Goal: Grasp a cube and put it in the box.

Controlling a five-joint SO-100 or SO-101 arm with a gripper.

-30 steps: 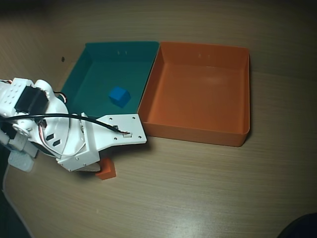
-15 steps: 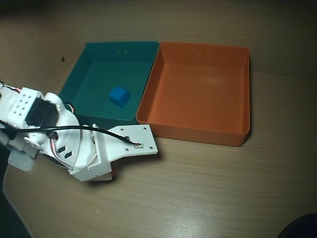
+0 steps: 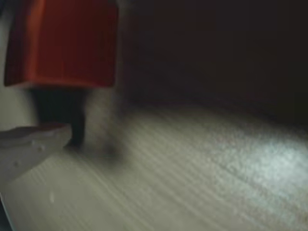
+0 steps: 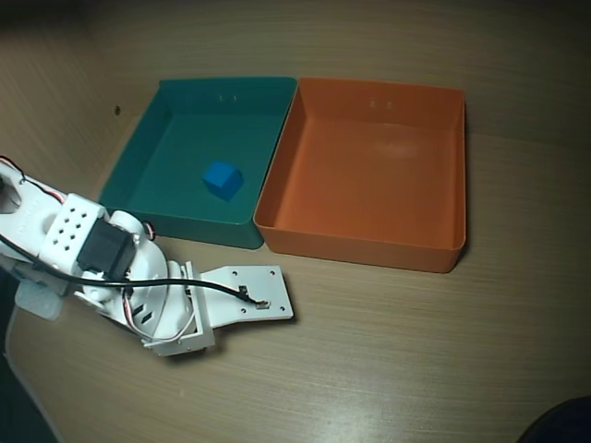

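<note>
– Claw (image 3: 45, 113) first: is it gripping?
– Hard to call. The wrist view is blurred. One white finger (image 3: 26, 142) pokes in from the lower left edge, and the cube (image 3: 62, 43) fills the top left corner just above it. I see no second finger, so I cannot tell whether the jaws are clamped on the cube or only standing around it.
– Is the cube on the table?
– Its lower edge shows with a dark patch right under it, and pale wood grain of the table (image 3: 192, 178) spreads out below and to the right. Whether it is raised or resting I cannot say.
– And from above?
– The overhead view shows no orange cube at all. The white arm (image 4: 138, 286) lies over the claw, and its flat plate (image 4: 245, 300) carries a black cable (image 4: 199, 287). The cube must be beneath that.
– Where is that from the box?
– The box (image 4: 451, 161) stands at upper centre right in the overhead view. The arm's head lies outside the box, below and left of its near left corner, close to it but apart from it. So the cube is not in the box; bare orange floor is all I see inside.
– Anything else near the box?
– A teal tray (image 4: 152, 115) of the same size stands touching the box's left wall. A small blue cube (image 4: 223, 179) sits on its floor, nearer the wall shared with the box. The arm's head is just in front of that tray's near wall.
</note>
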